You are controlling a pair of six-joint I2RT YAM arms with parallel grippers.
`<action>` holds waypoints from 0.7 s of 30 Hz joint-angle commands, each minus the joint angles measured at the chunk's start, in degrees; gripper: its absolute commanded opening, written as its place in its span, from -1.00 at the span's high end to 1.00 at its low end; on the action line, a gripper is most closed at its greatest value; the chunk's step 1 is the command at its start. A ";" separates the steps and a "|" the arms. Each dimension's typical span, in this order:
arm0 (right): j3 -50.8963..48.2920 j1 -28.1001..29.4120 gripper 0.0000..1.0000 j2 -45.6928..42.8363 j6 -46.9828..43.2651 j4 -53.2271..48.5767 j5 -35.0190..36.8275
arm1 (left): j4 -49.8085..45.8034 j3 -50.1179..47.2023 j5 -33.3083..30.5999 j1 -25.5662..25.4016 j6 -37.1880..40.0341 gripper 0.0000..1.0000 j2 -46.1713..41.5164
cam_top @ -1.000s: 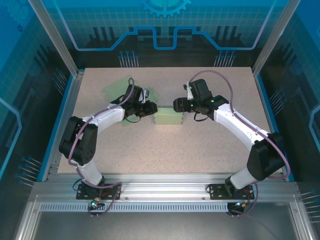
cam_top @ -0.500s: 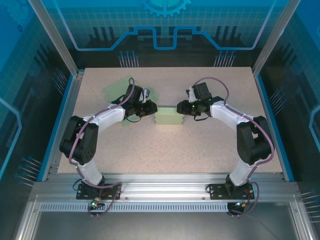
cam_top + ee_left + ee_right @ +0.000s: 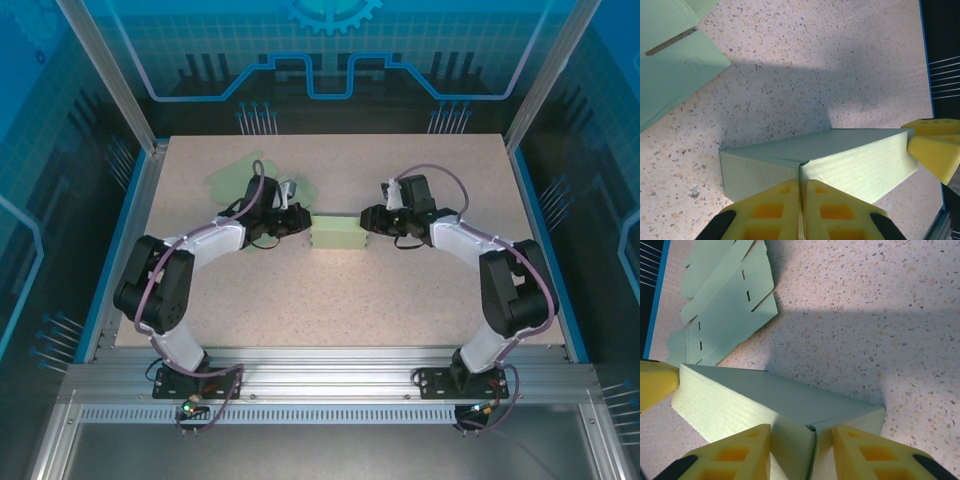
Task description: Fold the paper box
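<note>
The pale green paper box (image 3: 335, 236) lies mid-table as a closed, long block. My left gripper (image 3: 303, 223) is at its left end. In the left wrist view its yellow fingers (image 3: 775, 210) are pressed together on a thin paper edge at the seam of the box (image 3: 850, 160). My right gripper (image 3: 366, 222) is at the right end. In the right wrist view its fingers (image 3: 740, 452) stand on either side of the folded end flaps of the box (image 3: 755, 395) but are still apart, not gripping it.
A flat green cardboard blank (image 3: 230, 178) with slots lies on the table behind the left arm, clearly visible as the blank (image 3: 725, 305) in the right wrist view. The speckled table (image 3: 340, 300) is bare in front of the box. Blue rails border the sides.
The right gripper came down onto the box's right end and closed partway around its flaps. The left gripper closed almost fully at the left end. The box stayed in place.
</note>
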 commanded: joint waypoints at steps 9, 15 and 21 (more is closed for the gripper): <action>-14.86 4.50 0.18 -12.77 -0.52 -3.85 10.37 | 8.58 -17.18 1.36 -5.84 -2.06 0.72 -4.63; -15.96 6.99 -0.11 -24.46 1.13 -13.32 16.60 | 6.94 -21.21 0.16 -6.64 -2.48 0.48 -11.67; -13.01 8.19 -0.34 -28.09 4.90 -20.31 19.06 | 3.30 -18.65 -1.23 -8.08 -1.22 0.08 -13.98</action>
